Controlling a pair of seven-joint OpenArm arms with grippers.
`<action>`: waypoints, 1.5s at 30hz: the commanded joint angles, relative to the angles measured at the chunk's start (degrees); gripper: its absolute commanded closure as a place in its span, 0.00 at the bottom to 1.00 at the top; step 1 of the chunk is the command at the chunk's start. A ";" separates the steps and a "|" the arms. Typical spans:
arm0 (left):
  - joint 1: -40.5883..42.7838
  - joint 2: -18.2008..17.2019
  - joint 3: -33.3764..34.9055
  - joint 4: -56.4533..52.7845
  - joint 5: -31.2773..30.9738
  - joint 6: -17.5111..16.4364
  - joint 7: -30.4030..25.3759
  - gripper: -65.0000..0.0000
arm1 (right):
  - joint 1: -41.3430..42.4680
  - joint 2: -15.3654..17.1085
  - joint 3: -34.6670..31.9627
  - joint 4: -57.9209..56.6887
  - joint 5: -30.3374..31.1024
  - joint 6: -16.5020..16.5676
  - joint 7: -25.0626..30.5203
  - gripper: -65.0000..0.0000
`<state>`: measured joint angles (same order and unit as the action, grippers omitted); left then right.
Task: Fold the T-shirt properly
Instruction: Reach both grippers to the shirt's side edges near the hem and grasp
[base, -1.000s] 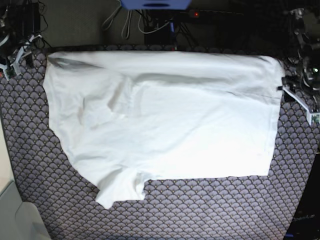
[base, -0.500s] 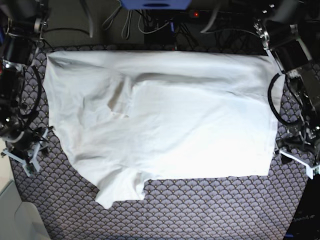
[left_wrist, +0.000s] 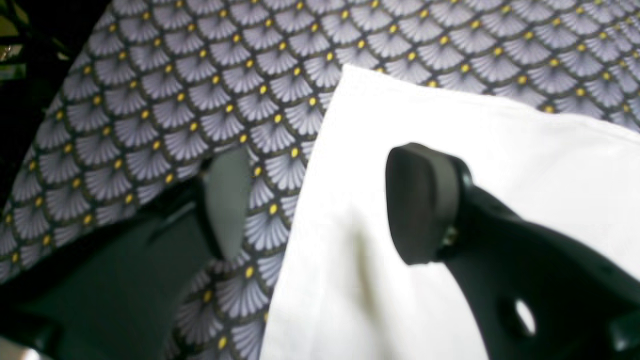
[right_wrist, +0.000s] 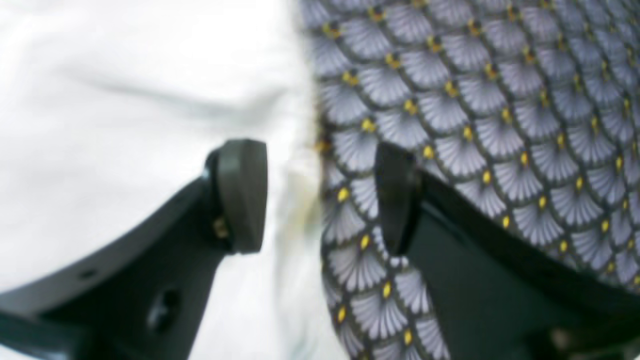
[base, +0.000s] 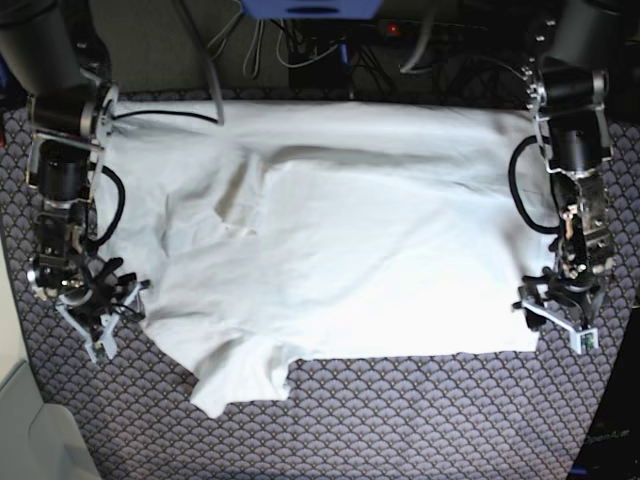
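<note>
T-shirt (base: 340, 240) lies spread across the patterned table cover (base: 420, 420), long axis running left-right in base view, one sleeve hanging toward the near-left corner, far edge roughly along the far edge of the cover.

Both arms are down at the near side of the shirt, one at each end. Left gripper (left_wrist: 320, 205) is open: one pad over the white cloth near its corner, the other over bare cover, so the shirt edge runs btwn the jaws. Right gripper (right_wrist: 320, 195) is likewise open and straddles its shirt edge, nothing pinched yet; view is blurry there.

My read: you're lining up a two-point grab for a lengthwise fold, near edge to far edge.

- Go lower before closing; pads should scrape under the hem, else you get top layer only.
- Left: bite close to the corner, not mid-edge.
- Right: edge looks rumpled by the sleeve, so check you've got body fabric, not just sleeve.
- Close both together, lift evenly, keep cloth taut btwn arms.
- Carry across level so the fold line stays straight.
</note>
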<state>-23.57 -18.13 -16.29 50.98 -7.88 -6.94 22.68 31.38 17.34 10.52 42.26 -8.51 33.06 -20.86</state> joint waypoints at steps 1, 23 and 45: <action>-2.14 -0.73 -0.01 -0.74 -0.16 -0.14 -1.89 0.32 | 1.90 0.81 0.16 -0.55 0.56 -0.93 2.80 0.44; -8.38 -0.81 6.05 -14.28 -0.16 -0.14 -9.18 0.32 | 3.13 0.90 -6.00 -14.17 0.56 -2.95 16.33 0.95; -15.94 0.59 6.23 -36.26 -0.25 -0.14 -22.72 0.32 | 2.78 0.81 -8.37 -14.08 0.56 -2.95 16.33 1.00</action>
<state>-37.80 -17.45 -10.02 14.11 -7.99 -6.94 0.56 33.28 17.96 2.33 27.86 -7.49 29.95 -3.40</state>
